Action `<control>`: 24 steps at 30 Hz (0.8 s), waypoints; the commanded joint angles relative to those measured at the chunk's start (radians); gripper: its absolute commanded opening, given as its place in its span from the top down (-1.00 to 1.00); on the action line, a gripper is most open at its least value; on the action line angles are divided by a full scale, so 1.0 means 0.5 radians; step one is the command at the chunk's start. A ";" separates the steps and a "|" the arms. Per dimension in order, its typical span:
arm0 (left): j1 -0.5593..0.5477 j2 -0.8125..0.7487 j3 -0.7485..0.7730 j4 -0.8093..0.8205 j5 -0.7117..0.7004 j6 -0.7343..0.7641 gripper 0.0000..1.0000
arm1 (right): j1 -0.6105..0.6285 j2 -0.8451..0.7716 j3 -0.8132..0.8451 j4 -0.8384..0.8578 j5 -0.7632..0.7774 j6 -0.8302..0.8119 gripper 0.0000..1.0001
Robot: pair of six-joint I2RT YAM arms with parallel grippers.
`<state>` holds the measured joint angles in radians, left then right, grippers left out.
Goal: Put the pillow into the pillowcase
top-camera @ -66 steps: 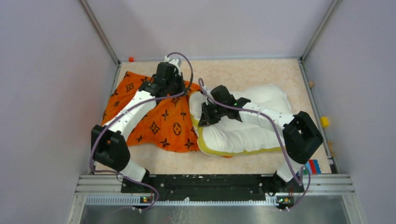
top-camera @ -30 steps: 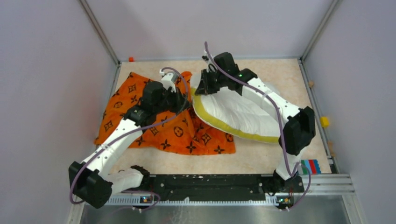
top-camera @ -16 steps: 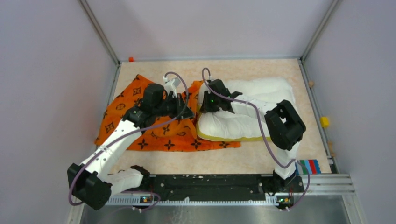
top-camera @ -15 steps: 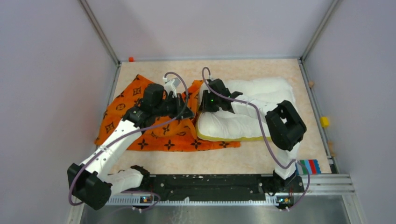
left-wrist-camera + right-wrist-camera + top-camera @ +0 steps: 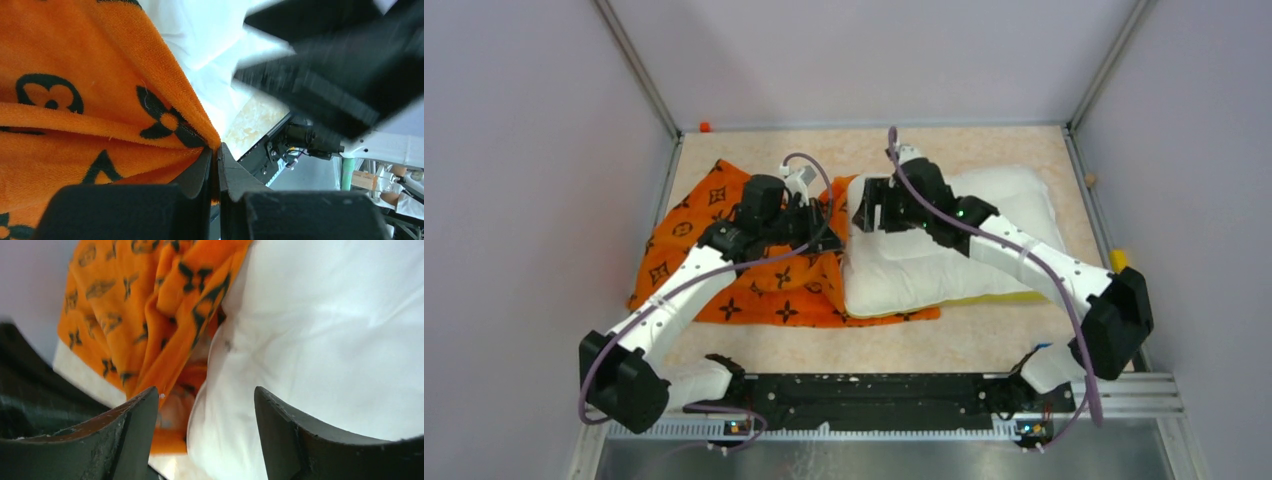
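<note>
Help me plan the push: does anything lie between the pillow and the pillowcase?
Nothing visible does: the pillow abuts the pillowcase, whose fabric the left pincer pinches. The right pincer hangs open over the pillow.

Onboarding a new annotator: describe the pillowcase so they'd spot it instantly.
On the beige table, look at the left half. The pillowcase is the crumpled cloth lying there, its edge pinched in the left claw, beside the white pillow. It alone is bright orange with black monogram and flower prints.
</note>
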<state>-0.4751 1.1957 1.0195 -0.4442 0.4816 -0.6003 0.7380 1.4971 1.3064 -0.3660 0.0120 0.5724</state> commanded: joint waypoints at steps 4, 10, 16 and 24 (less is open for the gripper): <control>-0.019 0.031 0.116 0.069 0.013 -0.023 0.81 | 0.379 -0.077 -0.493 -0.073 0.117 -0.099 -0.43; -0.019 0.041 0.126 0.034 -0.007 -0.030 0.83 | 0.467 0.188 -0.559 0.007 0.350 -0.019 -0.21; -0.021 0.022 0.117 -0.046 0.054 0.034 0.92 | 0.403 0.027 -0.346 -0.113 0.533 0.056 1.00; -0.122 -0.034 0.147 -0.004 0.395 0.073 1.00 | 0.206 0.038 0.005 0.026 0.257 0.165 1.00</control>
<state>-0.4908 1.2201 1.0439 -0.4736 0.5201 -0.5739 0.8707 1.5265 1.2098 -0.4759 0.1684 0.5976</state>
